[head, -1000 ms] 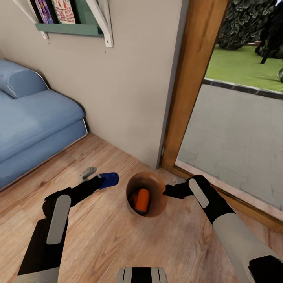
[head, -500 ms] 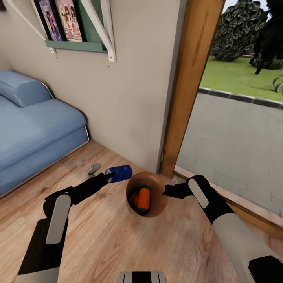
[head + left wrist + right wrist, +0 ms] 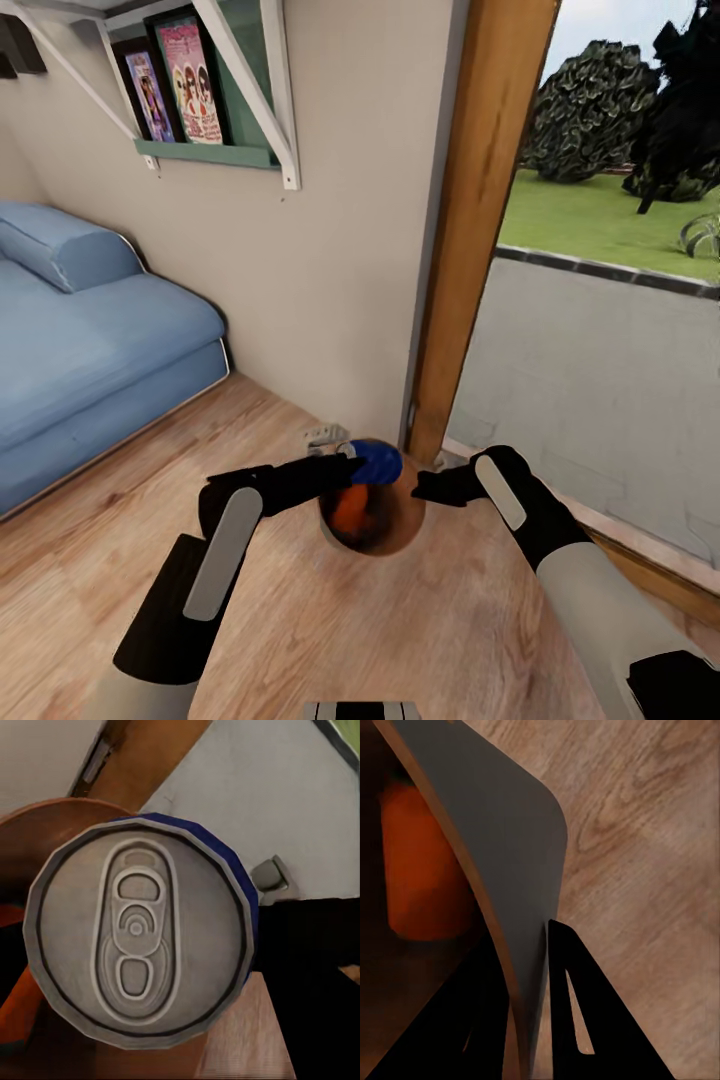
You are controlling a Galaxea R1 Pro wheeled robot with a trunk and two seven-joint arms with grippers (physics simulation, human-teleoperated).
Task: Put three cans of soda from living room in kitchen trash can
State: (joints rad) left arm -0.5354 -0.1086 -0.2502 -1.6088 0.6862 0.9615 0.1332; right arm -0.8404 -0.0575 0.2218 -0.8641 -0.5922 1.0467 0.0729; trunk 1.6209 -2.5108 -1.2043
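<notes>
Clamped in the left gripper [image 3: 352, 470] over the tash can [image 3: 402, 520], whose rim the right gripper [image 3: 425, 489] pinches, the blue can [image 3: 377, 462] looks light, rigid and slick, best gripped across its sides.

Counted beside the round dark grey bucket [image 3: 372, 520]
One dark blue soda can [image 3: 377, 463] at its rim; two bright orange cans [image 3: 350, 508] visible inside.

You're holding a dark blue can [image 3: 377, 463] with a grey metal top; orange cans [image 3: 352, 508] glow inside the bucket [image 3: 400, 520], dark grey outside [image 3: 502, 862], brown within. Your grippers are black, forearms white-striped. Warm wood-grain floor [image 3: 90, 540], blue sofa [image 3: 90, 350], beige wall [image 3: 340, 250], green shelf [image 3: 205, 153]
</notes>
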